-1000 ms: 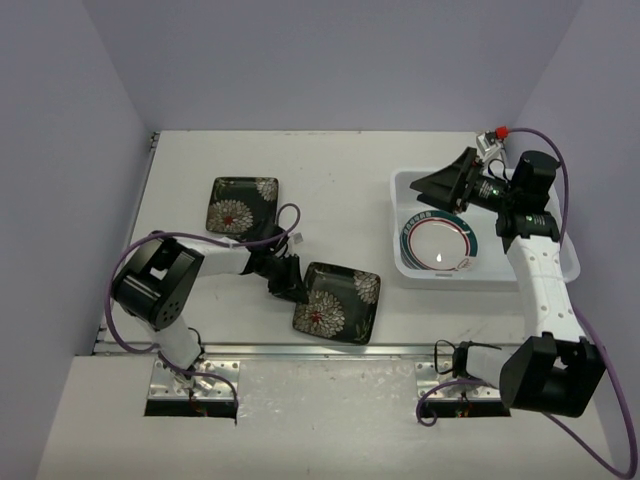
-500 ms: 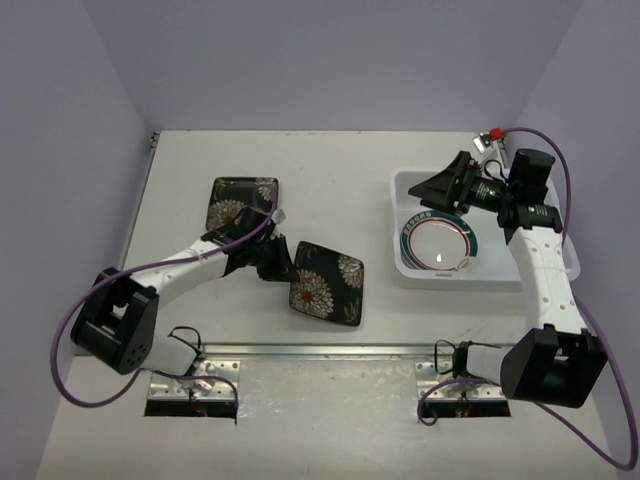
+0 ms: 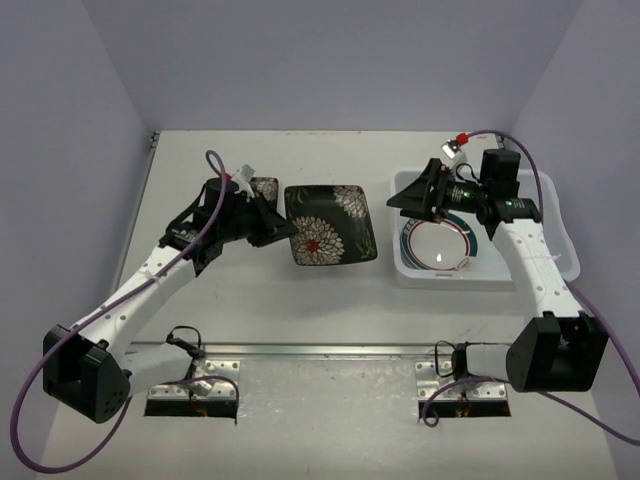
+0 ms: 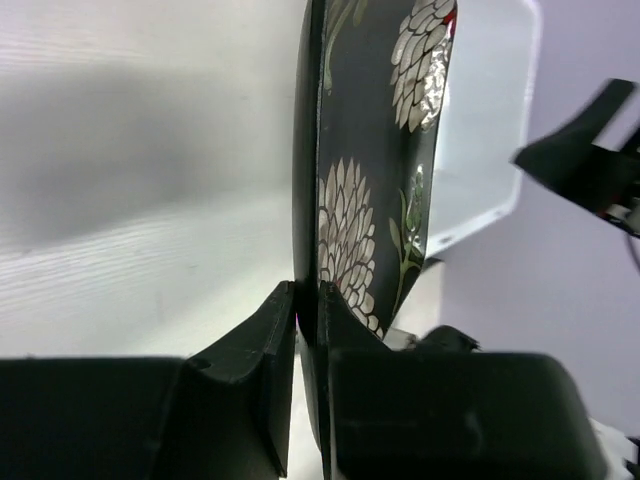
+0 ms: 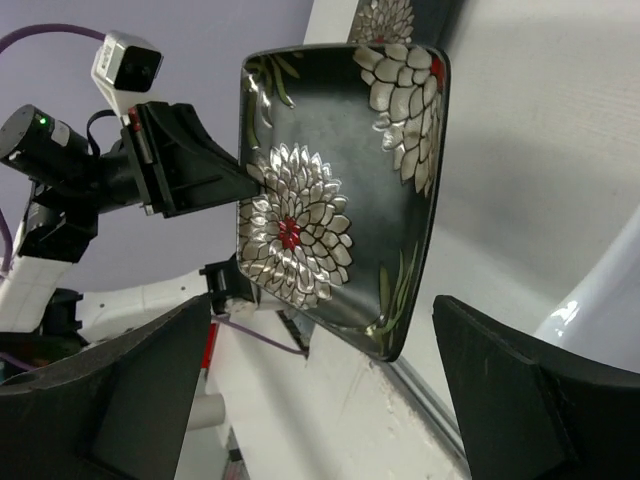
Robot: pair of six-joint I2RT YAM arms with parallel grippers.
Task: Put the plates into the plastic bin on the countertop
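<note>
My left gripper [image 3: 278, 228] is shut on the left edge of a square black plate with chrysanthemums [image 3: 330, 225] and holds it above the countertop [image 3: 200, 290], just left of the plastic bin [image 3: 560, 215]. In the left wrist view the plate [image 4: 370, 180] stands edge-on between my closed jaws. A round teal-rimmed plate [image 3: 440, 240] lies in the bin. My right gripper [image 3: 410, 195] is open and empty over the bin's left rim, facing the held plate [image 5: 340, 190]. A second black plate [image 3: 264, 187] lies mostly hidden behind my left arm.
The bin's far wall [image 4: 480, 110] and the right gripper [image 4: 580, 150] show beyond the plate in the left wrist view. The left gripper [image 5: 245, 180] and a bin corner [image 5: 600, 290] show in the right wrist view. A metal rail [image 3: 320, 350] runs along the front edge.
My left arm has lifted the black plate from the front middle of the counter and carried it back. My right gripper has moved left, to the bin's left rim.
</note>
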